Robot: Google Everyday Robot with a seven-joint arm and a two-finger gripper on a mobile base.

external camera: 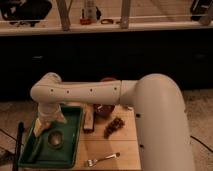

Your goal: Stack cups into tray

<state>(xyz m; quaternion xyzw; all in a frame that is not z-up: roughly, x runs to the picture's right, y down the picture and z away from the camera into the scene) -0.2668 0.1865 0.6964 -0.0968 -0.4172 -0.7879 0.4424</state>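
One cup (55,139) is seen inside the tray (36,153), lower left; the gripper (47,125) is held just above, its grip not discernible.

Our arm (85,93) runs level, right to left, from thick white shoulder segment (162,120) at right side. At far left our wrist (47,91) bends sharply down. Our gripper (46,125) hangs beneath wrist, pale, pointing down, lower left of view.

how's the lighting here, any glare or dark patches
Camera view: dim warm light on the wooden tabletop, near-black band behind; the gripper hangs over the large dark green plastic tray, near the small grey metal cup with shadowed inside; no glare.
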